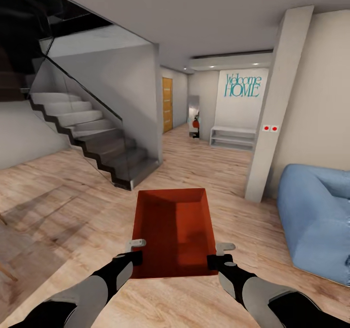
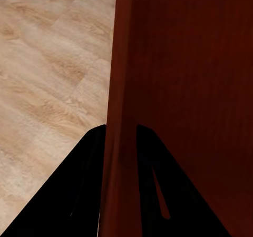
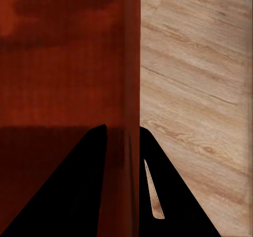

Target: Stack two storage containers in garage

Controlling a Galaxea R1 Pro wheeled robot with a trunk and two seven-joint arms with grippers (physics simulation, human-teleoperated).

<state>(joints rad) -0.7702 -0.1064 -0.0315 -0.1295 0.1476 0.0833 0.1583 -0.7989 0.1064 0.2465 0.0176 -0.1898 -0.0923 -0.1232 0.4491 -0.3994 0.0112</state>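
Observation:
One red-orange open-top storage container hangs level above the light wood plank floor of the living room, held between both arms. My left gripper is shut on its left wall near the near corner. My right gripper is shut on the right wall opposite. In the left wrist view the black fingers straddle the thin red wall. The right wrist view shows the same pinch, black fingers on either side of the container wall. The container is empty. The garage is out of view.
A staircase with a glass rail rises at the left. A white pillar and a blue sofa stand at the right. Straight ahead a hallway runs past an orange door to a white shelf.

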